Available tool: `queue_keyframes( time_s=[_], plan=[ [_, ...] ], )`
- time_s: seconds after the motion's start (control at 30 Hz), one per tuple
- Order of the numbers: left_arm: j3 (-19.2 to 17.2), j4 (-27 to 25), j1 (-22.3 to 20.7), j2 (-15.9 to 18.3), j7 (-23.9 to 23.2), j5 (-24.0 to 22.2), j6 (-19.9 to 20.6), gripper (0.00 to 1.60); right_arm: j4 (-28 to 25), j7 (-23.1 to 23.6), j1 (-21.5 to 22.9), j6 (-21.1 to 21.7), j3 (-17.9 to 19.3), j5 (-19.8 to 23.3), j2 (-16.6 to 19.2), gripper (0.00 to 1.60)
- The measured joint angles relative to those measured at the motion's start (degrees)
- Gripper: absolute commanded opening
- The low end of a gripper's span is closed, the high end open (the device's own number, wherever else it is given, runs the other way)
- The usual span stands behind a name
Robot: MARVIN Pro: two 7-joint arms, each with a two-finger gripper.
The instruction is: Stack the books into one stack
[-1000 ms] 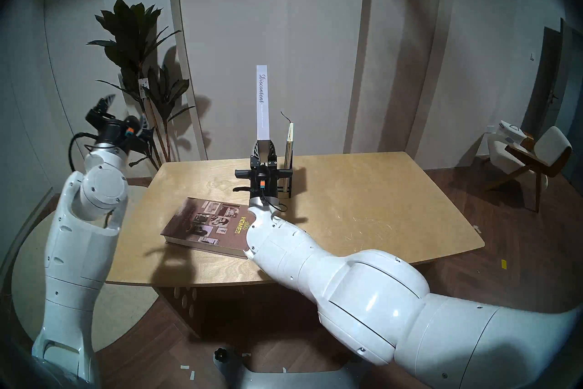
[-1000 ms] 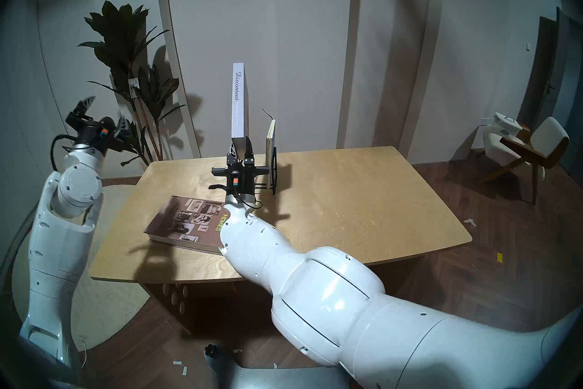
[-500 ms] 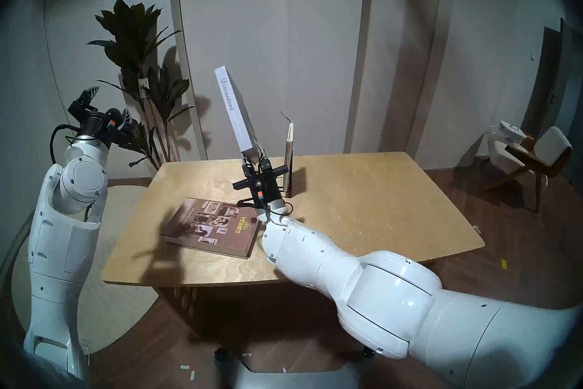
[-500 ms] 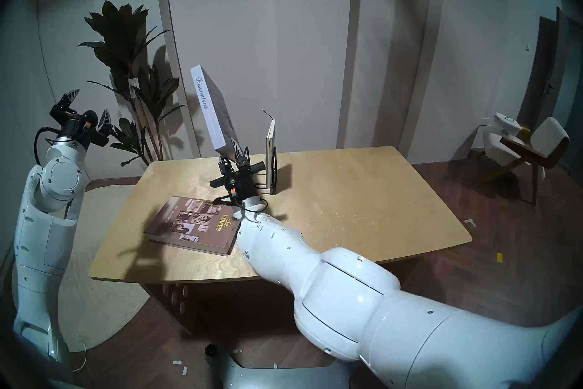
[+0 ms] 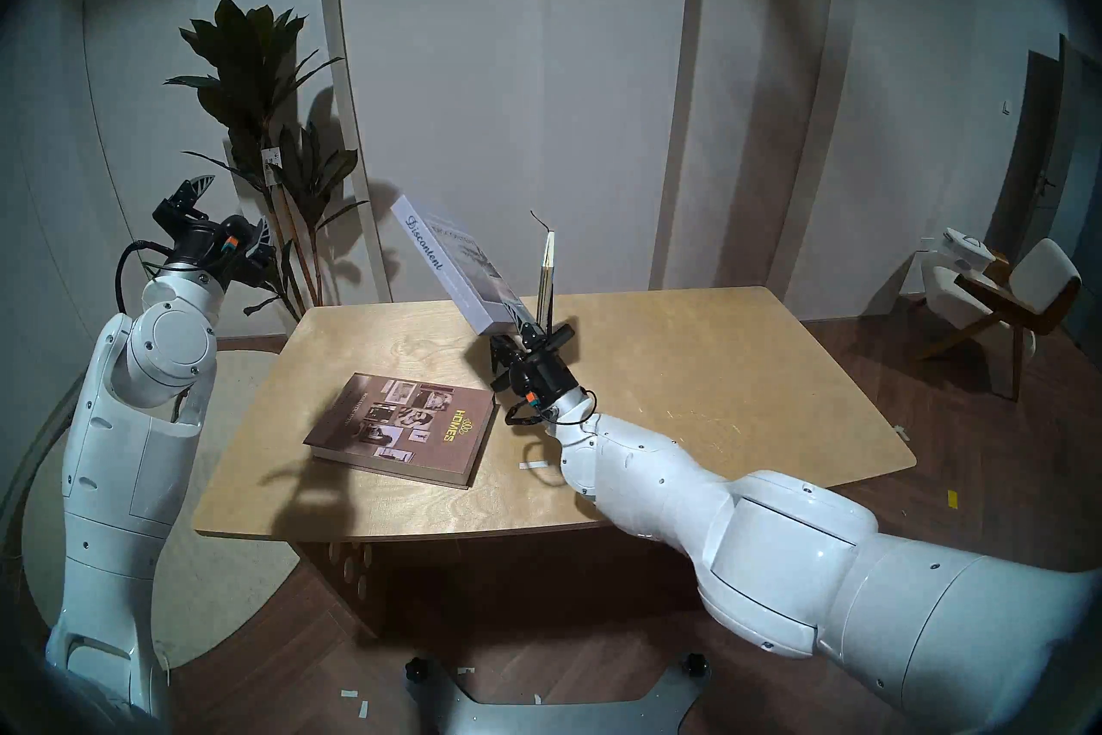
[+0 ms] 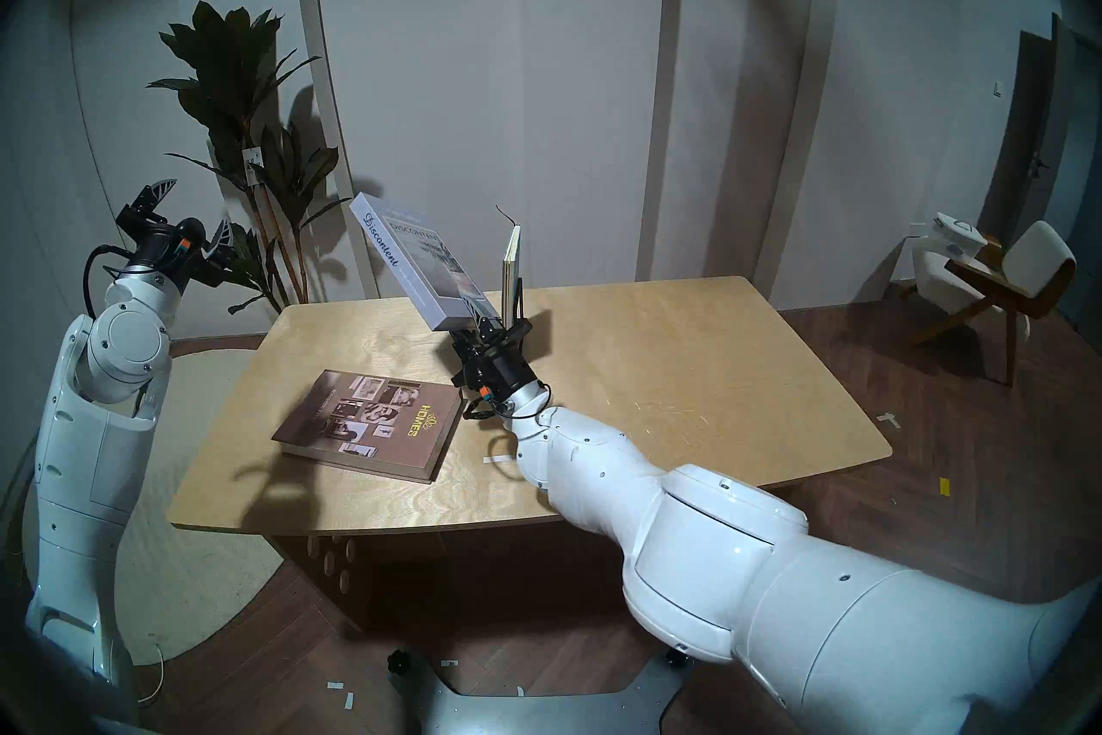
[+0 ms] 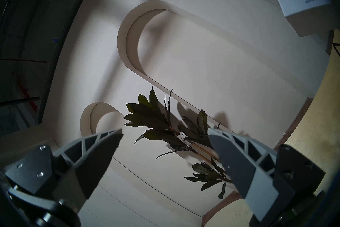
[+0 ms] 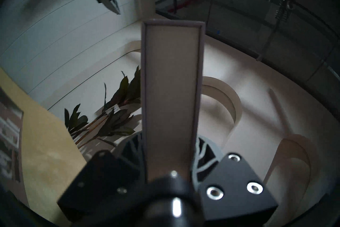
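Lavender-grey book (image 5: 459,262) is tilting above the desk (image 5: 686,358), pinched by the right gripper (image 5: 517,325); the left gripper (image 5: 229,212) is hanging with jaws spread.

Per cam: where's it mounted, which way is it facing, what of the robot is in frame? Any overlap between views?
Head stereo left: on the head, looks down at the table; both arms, open left pincer, right pincer shut on the Discontent book.
Head stereo right: same scene, slightly shifted; brown book lies flat.
Left wrist: tilted, faces wall and plant; own fingers.
Right wrist: looks along the held book's page edge.
Shared: both wrist views show plant and Discontent book.
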Motion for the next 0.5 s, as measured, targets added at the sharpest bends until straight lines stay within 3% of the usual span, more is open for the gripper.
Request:
queue_keyframes(
  time_s=[0.5],
  plan=[
    [1.27, 1.03, -0.33, 0.00, -0.21, -1.04, -0.53, 1.60, -4.32, -2.95, 0.36, 2.50, -6.52, -9.22, 5.30, 0.00]
  ],
)
